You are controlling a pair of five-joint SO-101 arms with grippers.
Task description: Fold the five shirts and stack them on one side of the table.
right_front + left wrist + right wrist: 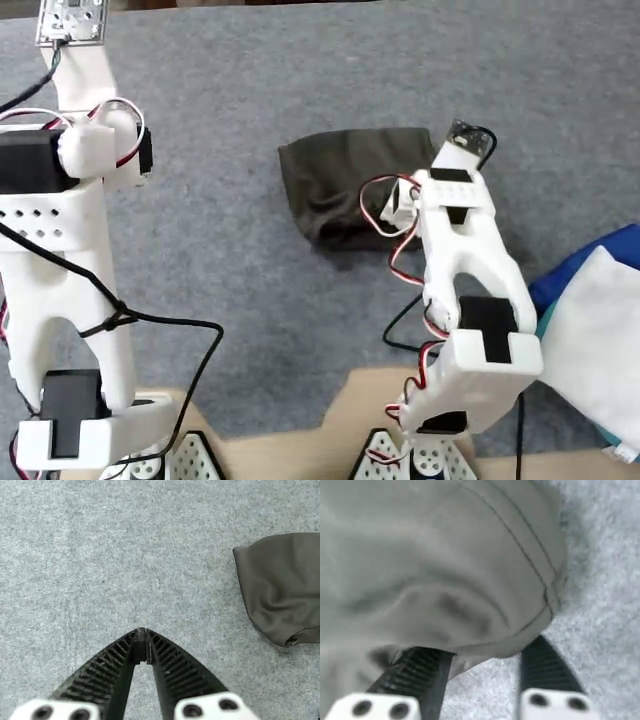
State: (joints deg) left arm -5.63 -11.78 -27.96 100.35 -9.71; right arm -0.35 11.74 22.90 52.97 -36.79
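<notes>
Right hand [490,652]: fingers spread fairly wide and low over the worktop [250,90], with the stitched hem of the dark olive shirt [445,555] lying across the tips. One finger sits under or against the fabric edge and the other stands on the bare surface just beside it. The hand has not closed on the cloth, so nothing is gripped.

The dark olive shirt sits near the middle of the worktop, gathered into a compact, roughly square bundle. Its surface is rumpled and one corner bulges, so the fold is judged incomplete or in need of tidying.

Left hand [141,631]: fingers fully closed tip to tip and holding nothing. It hangs over bare worktop, well apart from the olive shirt, which lies off to its side.

Farther off, at the right arm's side of the worktop, a blue shirt [585,262] lies with a white shirt [600,340] overlapping it. The frame edge cuts both, so it cannot be told whether this is a folded stack or a heap awaiting work.

Progress, as a judgement: three garments can be counted against the five required. The olive shirt is not yet on any stack. The task looks mid-course at best, with the fold to finish, the shirt to carry to the side, and further shirts to handle.
</notes>
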